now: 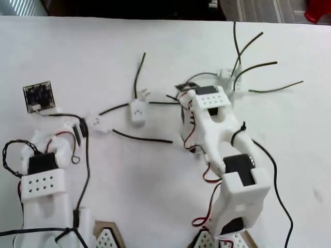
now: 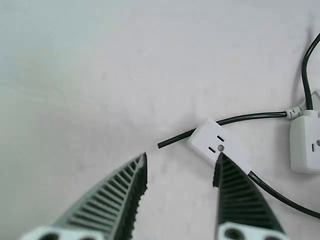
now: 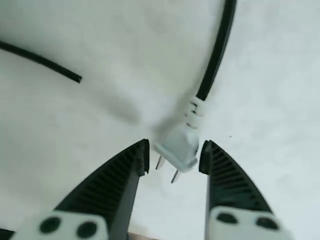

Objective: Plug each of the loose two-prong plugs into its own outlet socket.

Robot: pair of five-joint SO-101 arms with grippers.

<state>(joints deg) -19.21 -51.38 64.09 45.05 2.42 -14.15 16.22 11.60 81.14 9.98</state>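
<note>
So the right gripper point(image 3: 175, 146) is sitting open, its fingers flanking a white plug point(image 3: 178, 150) whose prongs are pointing back toward the wrist, with the black cord point(image 3: 215, 55) trailing away. The left gripper point(image 2: 181, 159) is hanging open too, one fingertip point(image 2: 225, 172) overlapping a white socket point(image 2: 214, 142) that's lying on the table point(image 2: 75, 75), with a second socket point(image 2: 305, 142) nearby.

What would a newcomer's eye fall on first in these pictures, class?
First, the small white two-prong plug, lying on the white table between the open fingers of the right gripper. Next, the white rectangular outlet socket, just ahead of the open left gripper. From above, loose black cables fan out toward the table's far side.
</note>
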